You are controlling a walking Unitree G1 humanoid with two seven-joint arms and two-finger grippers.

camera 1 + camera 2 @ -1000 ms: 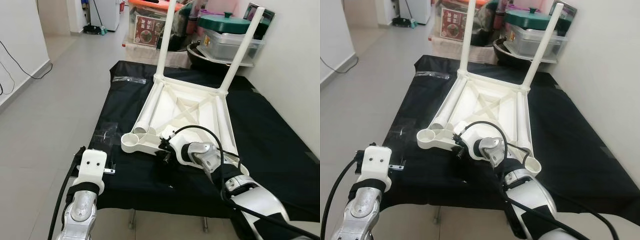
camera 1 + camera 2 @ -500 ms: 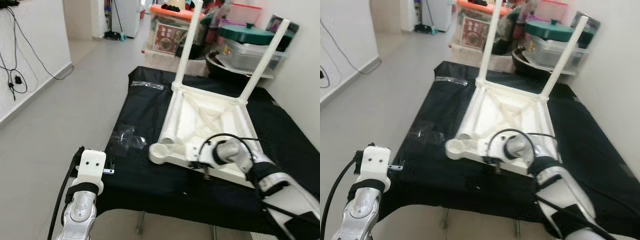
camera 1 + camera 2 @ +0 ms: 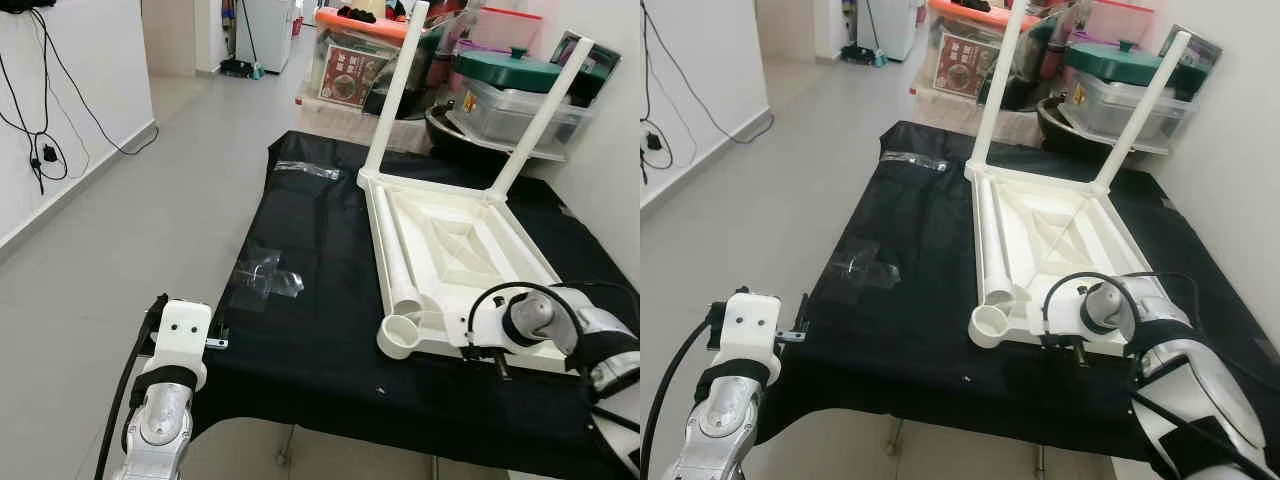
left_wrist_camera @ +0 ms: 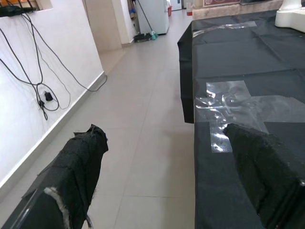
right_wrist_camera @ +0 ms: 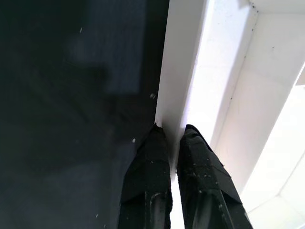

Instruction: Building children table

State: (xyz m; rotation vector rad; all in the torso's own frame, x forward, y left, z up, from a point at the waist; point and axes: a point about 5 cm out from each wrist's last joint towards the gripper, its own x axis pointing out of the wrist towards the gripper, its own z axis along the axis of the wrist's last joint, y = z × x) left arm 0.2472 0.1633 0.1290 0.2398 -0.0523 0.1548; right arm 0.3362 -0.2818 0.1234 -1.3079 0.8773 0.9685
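The white children's table lies upside down on a black-covered table. Two white legs stand upright at its far corners. A loose white leg lies inside along its left rim, ending by an empty corner socket. My right gripper is shut on the near rim of the white table, also seen at the front edge as the right gripper. My left gripper hangs open beside the cloth's left edge, nothing between its fingers.
Clear plastic wrapping lies on the cloth at left, another piece at the far left corner. Storage boxes and a green-lidded pot crowd the far end. A wall runs along the right; open tiled floor lies to the left.
The near end of the white table has swung to the right with my right gripper on its rim. The head camera has also shifted. The left arm has stayed put.
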